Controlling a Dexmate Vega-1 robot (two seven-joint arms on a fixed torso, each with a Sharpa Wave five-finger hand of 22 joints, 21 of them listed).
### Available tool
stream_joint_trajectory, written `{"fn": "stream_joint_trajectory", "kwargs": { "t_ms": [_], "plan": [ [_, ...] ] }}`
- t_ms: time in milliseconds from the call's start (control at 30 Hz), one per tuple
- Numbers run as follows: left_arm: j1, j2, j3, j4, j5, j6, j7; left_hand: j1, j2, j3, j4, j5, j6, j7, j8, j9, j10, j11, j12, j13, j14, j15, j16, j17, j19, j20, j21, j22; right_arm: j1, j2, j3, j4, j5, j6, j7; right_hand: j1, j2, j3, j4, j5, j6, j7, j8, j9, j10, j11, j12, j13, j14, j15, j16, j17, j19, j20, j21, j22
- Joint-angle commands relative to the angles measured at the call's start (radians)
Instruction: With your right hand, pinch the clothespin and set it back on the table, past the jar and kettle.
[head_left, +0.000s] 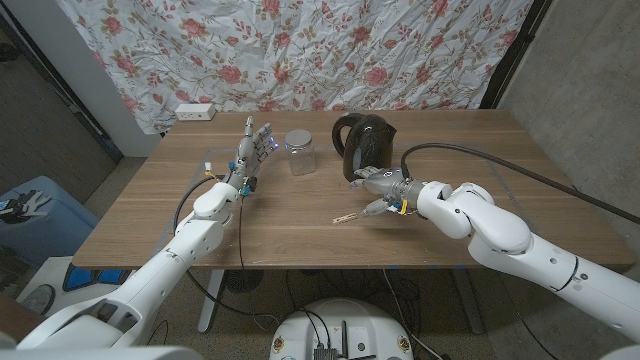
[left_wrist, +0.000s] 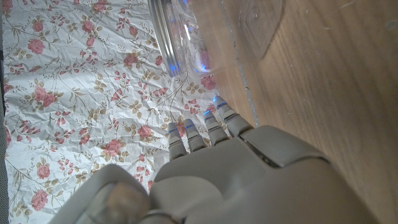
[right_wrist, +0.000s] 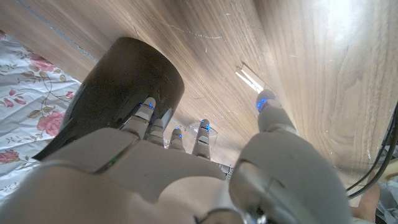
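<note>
The clothespin (head_left: 347, 215) lies flat on the table (head_left: 300, 230), in the near middle, just left of the right hand (head_left: 385, 187). The right wrist view shows it as a pale wooden sliver (right_wrist: 250, 77) on the wood beyond the fingers (right_wrist: 267, 102), with its near end meeting the thumb tip. The right hand hovers low over the table with its fingers spread and nothing in them.

Directly behind the right hand stands the kettle (head_left: 362, 145) — black, glossy, its dark body close beyond the fingers in the right wrist view (right_wrist: 121, 87). Left of the kettle, at about the same depth, sits the jar (head_left: 299, 151), clear glass with a screw top. The two stand side by side across the middle of the table, between the clothespin and the far edge.

The left hand (head_left: 252, 150) is raised upright just left of the jar, fingers apart and extended, holding nothing; its wrist view shows the jar (left_wrist: 180, 34) close ahead of the fingers.

A white power strip (head_left: 194, 112) lies at the far left corner of the table. A floral cloth (head_left: 300, 50) — red roses on white — hangs behind. No writing can be read on anything.
</note>
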Motion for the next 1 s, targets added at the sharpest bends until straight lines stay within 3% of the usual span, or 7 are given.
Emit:
{"fn": "stream_joint_trajectory", "kwargs": {
  "t_ms": [33,700,1000],
  "plan": [
    [0.0,0.0,0.0,0.0,0.0,0.0,0.0,0.003,0.008,0.001,0.006,0.003,0.001,-0.009,0.006,0.005,0.003,-0.007,0.006,0.002,0.008,-0.007,0.005,0.004,0.008,0.0,0.007,0.002,0.018,0.054,-0.04,0.026,-0.083,0.016,0.044,0.016,0.003,0.012,0.001,-0.003,0.012,-0.002,0.006,0.002,0.007,-0.001,0.008,0.003,0.006,0.001,0.008,0.003,0.006,0.002,0.001,0.004],
    [0.0,0.0,0.0,0.0,0.0,0.0,0.0,0.003,0.008,0.001,0.006,0.004,0.001,-0.009,0.006,0.005,0.003,-0.008,0.006,0.002,0.008,-0.007,0.005,0.004,0.008,0.0,0.007,0.002,0.033,0.123,-0.087,0.083,-0.218,0.022,0.114,0.051,-0.006,0.015,0.007,-0.01,0.077,-0.012,0.039,0.008,0.023,-0.007,0.011,0.006,0.012,-0.003,0.011,0.005,0.008,-0.002,-0.003,0.005],
    [0.0,0.0,0.0,0.0,0.0,0.0,0.0,0.003,0.008,0.001,0.006,0.003,0.001,-0.009,0.006,0.005,0.004,-0.008,0.006,0.002,0.008,-0.008,0.005,0.004,0.008,-0.001,0.007,0.002,0.045,0.148,-0.096,0.105,-0.23,0.028,0.137,0.057,-0.006,0.014,0.012,-0.013,0.102,-0.011,0.053,0.011,0.031,-0.007,0.012,0.007,0.016,-0.004,0.013,0.007,0.011,-0.003,-0.002,0.005]
  ]
}}
